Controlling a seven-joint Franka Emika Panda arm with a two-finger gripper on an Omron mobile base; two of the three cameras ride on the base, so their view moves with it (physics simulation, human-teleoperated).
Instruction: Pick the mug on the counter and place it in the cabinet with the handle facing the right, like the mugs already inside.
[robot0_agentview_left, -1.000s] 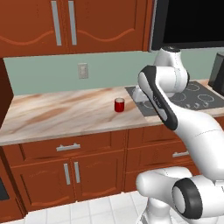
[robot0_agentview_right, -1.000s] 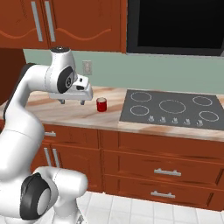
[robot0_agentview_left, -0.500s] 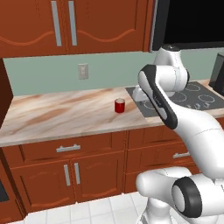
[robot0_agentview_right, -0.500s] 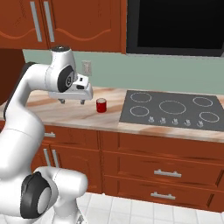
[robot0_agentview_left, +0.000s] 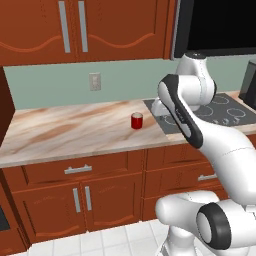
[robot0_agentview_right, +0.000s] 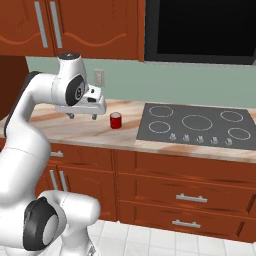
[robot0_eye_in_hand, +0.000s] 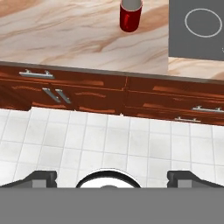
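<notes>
On the counter (robot0_agentview_right: 75, 125) left of the cooktop (robot0_agentview_right: 197, 125) your mug (robot0_agentview_right: 116, 120) stands upright and free, gripper (robot0_agentview_right: 82, 116) well in front of it, raised, fingers apart and empty; handle direction can't be read, so a blind grab risks shelving it in the cabinet wrong way round.

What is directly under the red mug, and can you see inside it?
The mug stands upright on the marbled counter, left of the cooktop. Wooden drawers sit below the slab. The hand view shows its pale rim; its contents cannot be seen.
</notes>
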